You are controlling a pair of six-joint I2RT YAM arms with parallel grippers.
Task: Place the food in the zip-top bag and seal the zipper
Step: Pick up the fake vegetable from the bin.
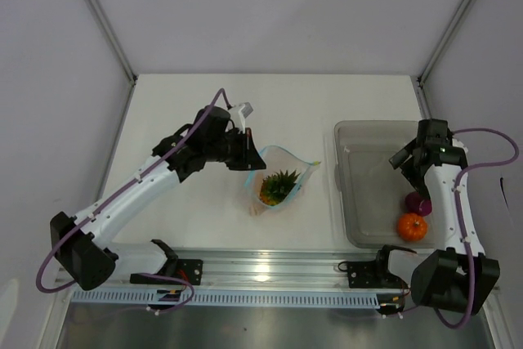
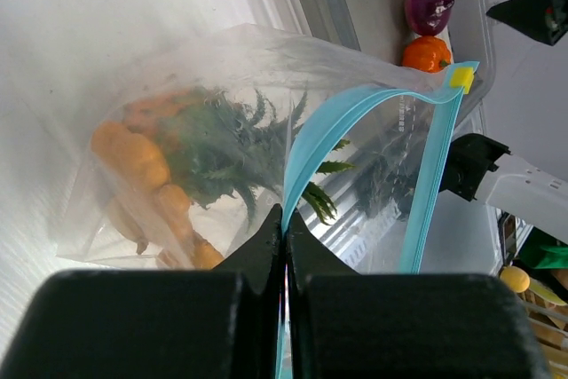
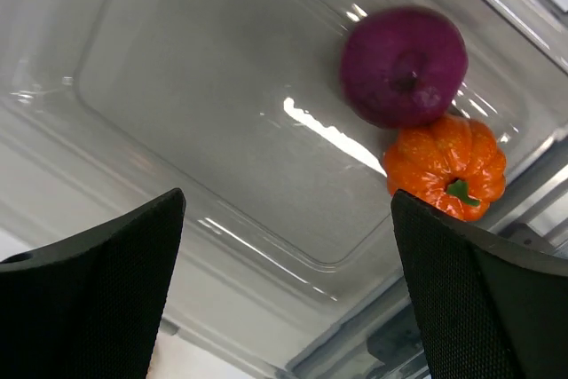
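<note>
The clear zip-top bag (image 1: 282,187) stands in the middle of the table with its mouth open. Inside it are the pineapple (image 2: 222,144) and lumpy orange pieces (image 2: 133,153). My left gripper (image 2: 286,219) is shut on the teal zipper (image 2: 311,144) at the bag's left edge and holds it up. A yellow slider (image 2: 461,77) sits at the zipper's far end. In the grey bin (image 1: 340,171) lie a purple round food (image 3: 404,64) and an orange pumpkin-like one (image 3: 446,166). My right gripper (image 3: 286,197) hangs open over the bin, with nothing between its fingers.
The bin (image 3: 222,86) takes up the right side of the table, its two foods in the near right corner (image 1: 413,217). An aluminium rail (image 1: 270,271) runs along the near edge. White walls close in the back and both sides.
</note>
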